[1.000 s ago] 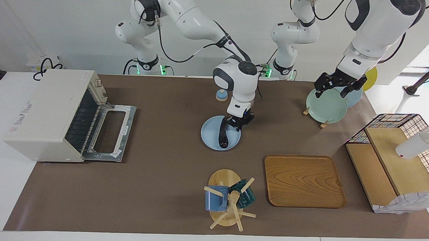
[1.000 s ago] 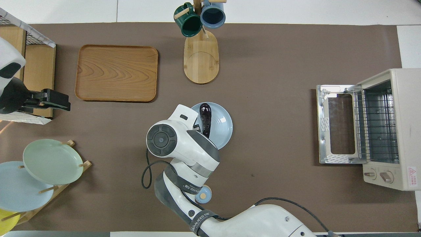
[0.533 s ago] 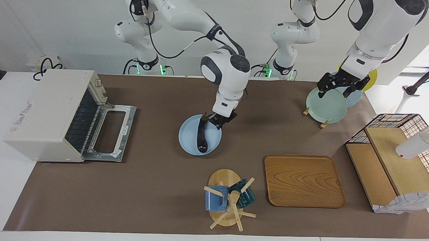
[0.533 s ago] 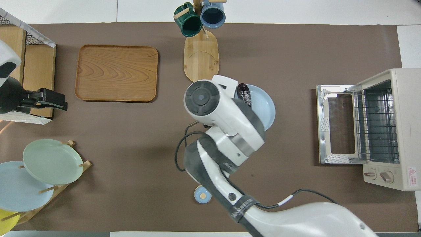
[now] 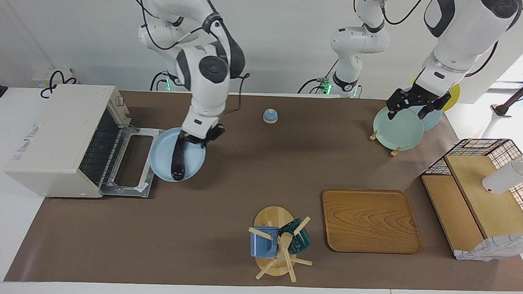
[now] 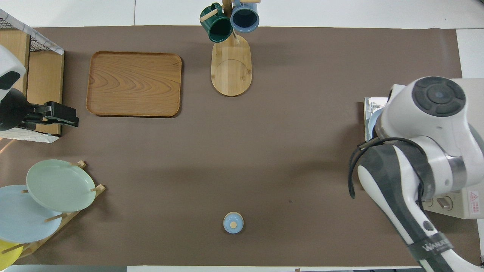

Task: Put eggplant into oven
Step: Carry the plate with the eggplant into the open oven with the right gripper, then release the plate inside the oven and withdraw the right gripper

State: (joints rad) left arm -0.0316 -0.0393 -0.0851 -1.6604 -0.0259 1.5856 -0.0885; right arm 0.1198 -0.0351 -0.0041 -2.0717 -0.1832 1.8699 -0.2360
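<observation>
Dark purple eggplant point(image 5: 178, 160) on blue plate point(image 5: 160, 154), plate rim clamped in right gripper point(image 5: 195, 138) over open oven point(image 5: 57, 136) door. Left gripper point(image 5: 414, 106) apart (waiting above plate rack). Next, probably: slide plate onto rack.

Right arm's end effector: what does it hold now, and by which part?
The right end effector is shut on the rim of the round light blue plate, nearer the robots. The dark purple eggplant lies on it.

Facing view: high, across table point(image 5: 224, 215), toward robots. Overhead: steeply down from robots' end. Both cover the tabletop.
</observation>
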